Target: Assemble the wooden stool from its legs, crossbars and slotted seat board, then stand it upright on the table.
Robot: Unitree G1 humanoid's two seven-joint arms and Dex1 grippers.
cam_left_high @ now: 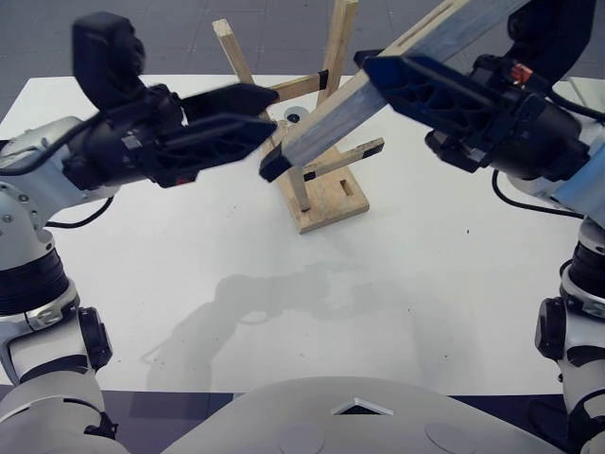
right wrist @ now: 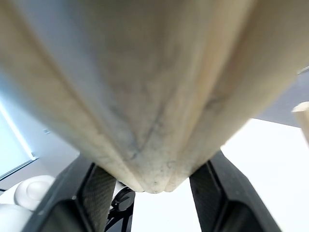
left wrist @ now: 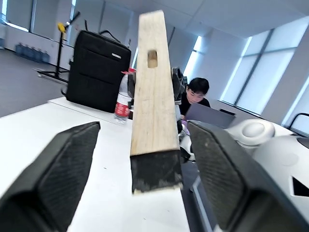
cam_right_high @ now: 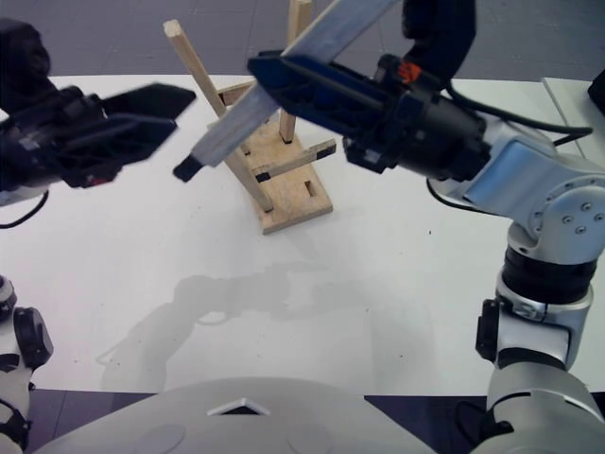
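Note:
A partly built stool lies on the table: its slotted seat board (cam_left_high: pixel 326 200) is flat, with two legs (cam_left_high: pixel 234 52) rising from it and black-tipped crossbars (cam_left_high: pixel 345 156) joined between them. My right gripper (cam_left_high: pixel 388 71) is shut on a loose wooden leg (cam_left_high: pixel 321 123) and holds it slanted above the stool. The leg's black-capped end (left wrist: pixel 155 166) points between the fingers (left wrist: pixel 58 179) of my left gripper (cam_left_high: pixel 272 112). That gripper is open, with a gap on each side of the leg. In the right wrist view the leg (right wrist: pixel 145 87) sits clamped between the dark pads (right wrist: pixel 99 193).
The white table (cam_left_high: pixel 189 246) has bare room in front of the stool and to both sides. A small round object (cam_left_high: pixel 295 115) lies just behind the stool. A black bag (left wrist: pixel 96 63) and a bottle (left wrist: pixel 123 96) stand on another table beyond.

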